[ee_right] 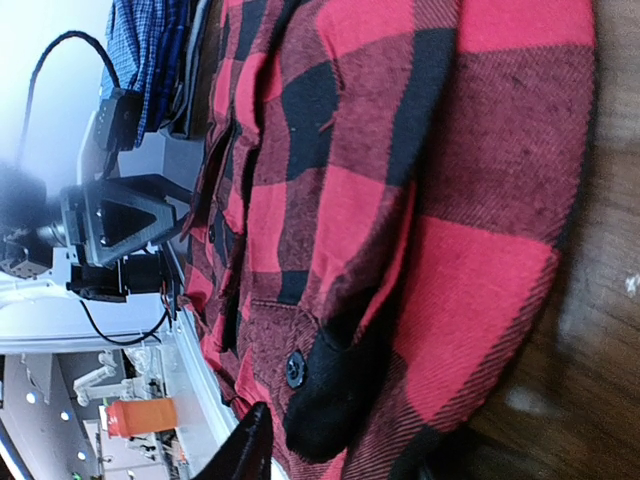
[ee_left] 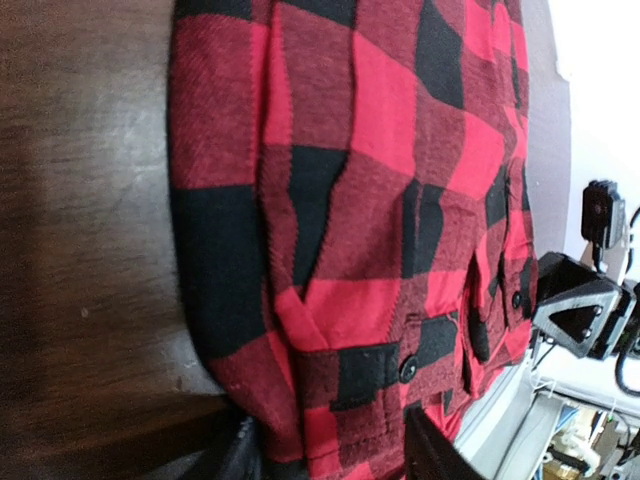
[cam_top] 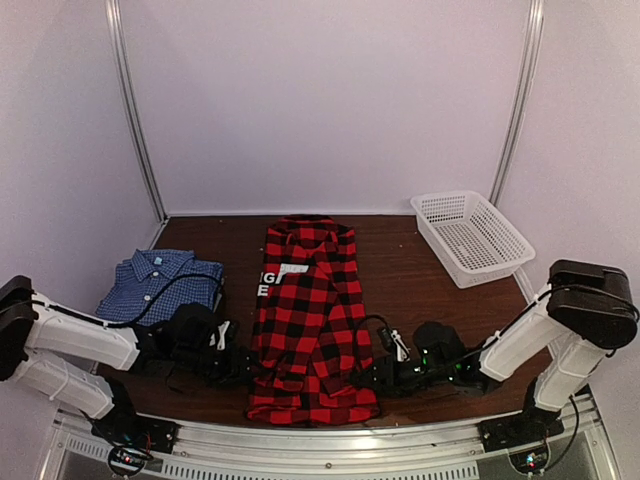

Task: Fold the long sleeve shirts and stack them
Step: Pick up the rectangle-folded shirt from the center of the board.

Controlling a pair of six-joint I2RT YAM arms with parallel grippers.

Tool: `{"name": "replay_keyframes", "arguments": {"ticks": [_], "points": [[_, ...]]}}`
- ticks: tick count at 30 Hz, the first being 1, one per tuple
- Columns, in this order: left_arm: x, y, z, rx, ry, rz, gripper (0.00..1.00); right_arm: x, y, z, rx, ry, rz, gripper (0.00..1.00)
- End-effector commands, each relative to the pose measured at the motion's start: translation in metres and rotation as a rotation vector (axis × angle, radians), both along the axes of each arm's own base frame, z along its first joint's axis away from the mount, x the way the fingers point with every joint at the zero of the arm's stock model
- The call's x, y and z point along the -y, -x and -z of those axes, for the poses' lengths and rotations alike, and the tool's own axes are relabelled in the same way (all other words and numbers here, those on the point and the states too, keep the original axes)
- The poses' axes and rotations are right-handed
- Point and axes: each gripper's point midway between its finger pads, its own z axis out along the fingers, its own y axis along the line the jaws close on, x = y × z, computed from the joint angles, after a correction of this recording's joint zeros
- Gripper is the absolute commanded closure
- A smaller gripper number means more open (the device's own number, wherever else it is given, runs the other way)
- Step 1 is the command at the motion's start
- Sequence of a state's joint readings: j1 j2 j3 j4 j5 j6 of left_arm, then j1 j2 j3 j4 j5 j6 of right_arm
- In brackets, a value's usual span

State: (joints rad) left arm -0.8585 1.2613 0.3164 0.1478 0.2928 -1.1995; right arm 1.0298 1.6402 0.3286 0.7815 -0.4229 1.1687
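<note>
The white mesh basket [cam_top: 432, 245] stands at the far right of the brown surface [cam_top: 400, 270]. Both shirts in view lie outside it, flat on the surface.

The red-and-black plaid shirt [cam_top: 310, 330] is in the middle, folded into a long strip that runs from the near edge toward the back. The blue checked shirt [cam_top: 155, 285] lies folded at the left, well apart from the basket.

The left claw [cam_top: 238, 362] is low at the plaid shirt's near left edge. In its wrist view its fingers [ee_left: 240, 460] stand apart with the buttoned hem between them, not pinched. The right claw [cam_top: 383, 368] is at the near right edge, likewise parted, with a black cuff lying between its fingers [ee_right: 250, 450] and not clamped.
</note>
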Motion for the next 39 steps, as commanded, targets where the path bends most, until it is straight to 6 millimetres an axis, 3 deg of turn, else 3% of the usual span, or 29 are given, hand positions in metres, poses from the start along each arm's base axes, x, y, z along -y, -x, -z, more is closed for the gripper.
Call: {"name": "replay_keyframes", "arguments": {"ticks": [1, 6, 13, 16, 20, 28, 33, 37, 39], "points": [[-0.011, 0.009, 0.028, -0.074, -0.073, -0.002, 0.61, -0.005, -0.001, -0.004, -0.006, -0.033, -0.007, 0.63], [-0.002, 0.013, 0.021, -0.088, -0.047, 0.05, 0.77, -0.009, -0.001, -0.011, 0.003, -0.044, -0.027, 0.79], [0.006, 0.02, 0.005, -0.116, -0.011, 0.103, 0.89, -0.015, -0.002, -0.026, 0.016, -0.057, -0.042, 0.96], [0.01, 0.016, -0.003, -0.125, 0.014, 0.114, 0.99, -0.016, -0.006, -0.036, 0.014, -0.082, -0.037, 0.99], [0.016, 0.002, -0.021, -0.122, 0.083, 0.11, 1.0, -0.017, -0.018, -0.057, 0.008, -0.146, -0.014, 1.0], [0.026, -0.059, -0.053, -0.125, 0.204, 0.056, 1.0, -0.021, -0.08, -0.098, 0.015, -0.27, 0.078, 1.0], [0.021, -0.123, -0.073, -0.093, 0.259, -0.044, 1.0, -0.014, -0.141, -0.11, 0.023, -0.34, 0.168, 1.0], [0.012, -0.178, -0.07, -0.074, 0.248, -0.133, 1.0, -0.017, -0.187, -0.101, 0.019, -0.357, 0.207, 1.0], [0.009, -0.199, -0.062, -0.07, 0.234, -0.169, 1.0, -0.017, -0.207, -0.084, 0.004, -0.341, 0.227, 1.0]]}}
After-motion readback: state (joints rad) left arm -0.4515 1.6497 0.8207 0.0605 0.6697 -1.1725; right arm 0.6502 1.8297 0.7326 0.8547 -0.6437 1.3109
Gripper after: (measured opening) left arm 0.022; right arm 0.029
